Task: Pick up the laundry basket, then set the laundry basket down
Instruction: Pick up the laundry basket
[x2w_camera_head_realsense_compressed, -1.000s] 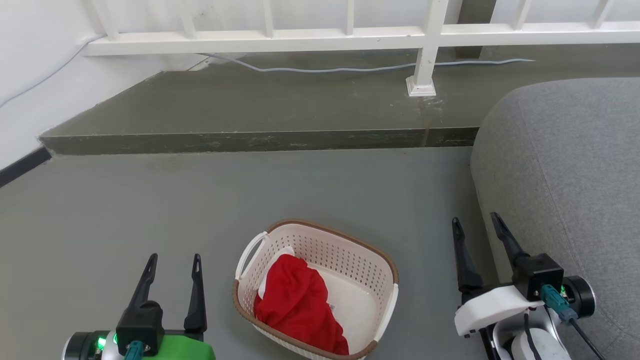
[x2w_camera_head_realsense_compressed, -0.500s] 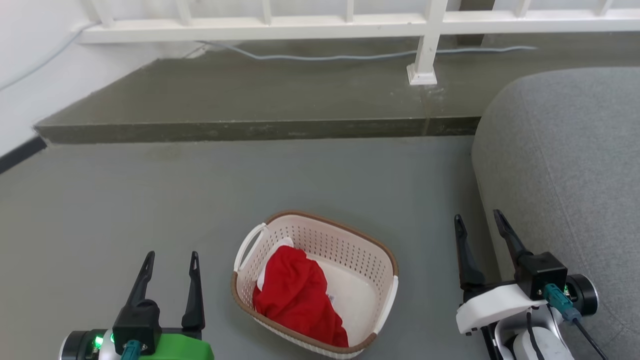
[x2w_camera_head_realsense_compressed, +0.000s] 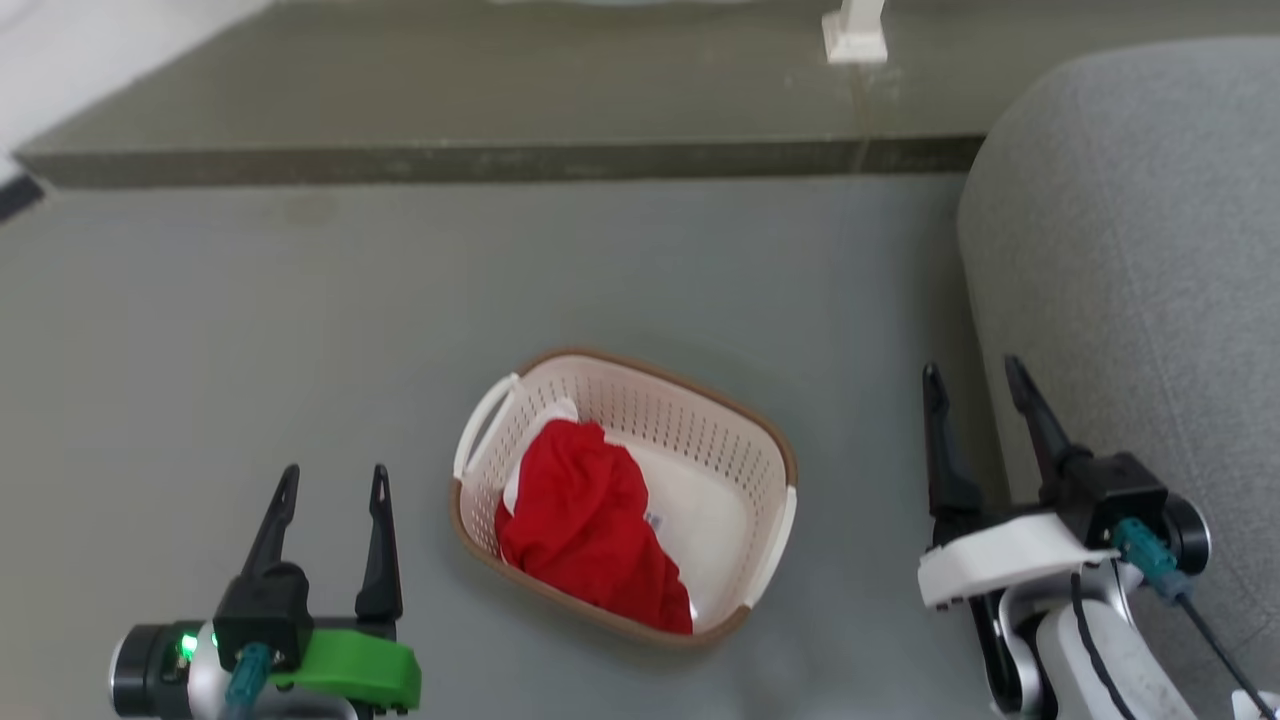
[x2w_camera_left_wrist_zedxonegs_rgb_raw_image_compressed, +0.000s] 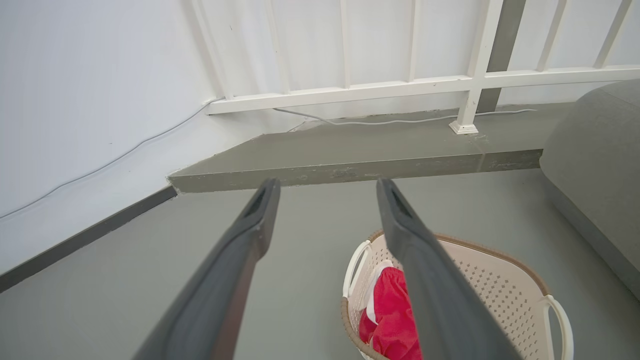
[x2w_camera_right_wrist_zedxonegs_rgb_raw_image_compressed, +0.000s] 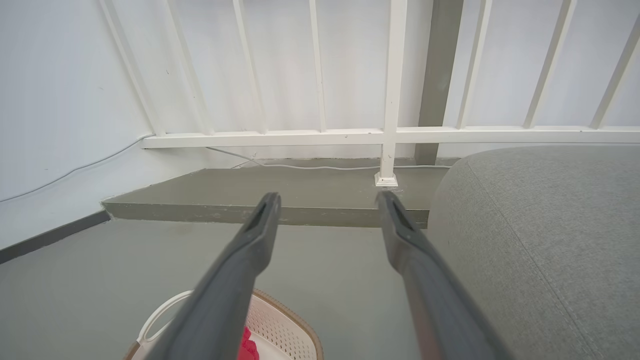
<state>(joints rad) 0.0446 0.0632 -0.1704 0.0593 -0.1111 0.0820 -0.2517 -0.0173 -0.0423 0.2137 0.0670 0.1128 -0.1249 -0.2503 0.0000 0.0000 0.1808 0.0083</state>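
Note:
The laundry basket (x2w_camera_head_realsense_compressed: 640, 400) sits on the grey floor, cream-white with perforated walls, a brown rim and white side handles; red and white cloth lies inside. My left gripper (x2w_camera_head_realsense_compressed: 332, 482) stands open to the basket's left, apart from it. My right gripper (x2w_camera_head_realsense_compressed: 974, 376) stands open to the basket's right, apart from it. In the left wrist view the laundry basket (x2w_camera_left_wrist_zedxonegs_rgb_raw_image_compressed: 500, 275) lies low and right, partly behind one finger of the left gripper (x2w_camera_left_wrist_zedxonegs_rgb_raw_image_compressed: 326, 186). The right wrist view shows the laundry basket (x2w_camera_right_wrist_zedxonegs_rgb_raw_image_compressed: 285, 325) at the bottom edge, under the open right gripper (x2w_camera_right_wrist_zedxonegs_rgb_raw_image_compressed: 327, 199).
A large grey cushion seat (x2w_camera_head_realsense_compressed: 1130, 250) fills the right side, close to my right arm. A raised concrete step (x2w_camera_head_realsense_compressed: 500, 160) runs across the back, with a white railing post (x2w_camera_head_realsense_compressed: 855, 35) on it. A white wall (x2w_camera_left_wrist_zedxonegs_rgb_raw_image_compressed: 90, 90) closes the left.
The head camera has tilted down, so the whole scene has slid upward. The basket has kept its place on the floor and both grippers stay open beside it.

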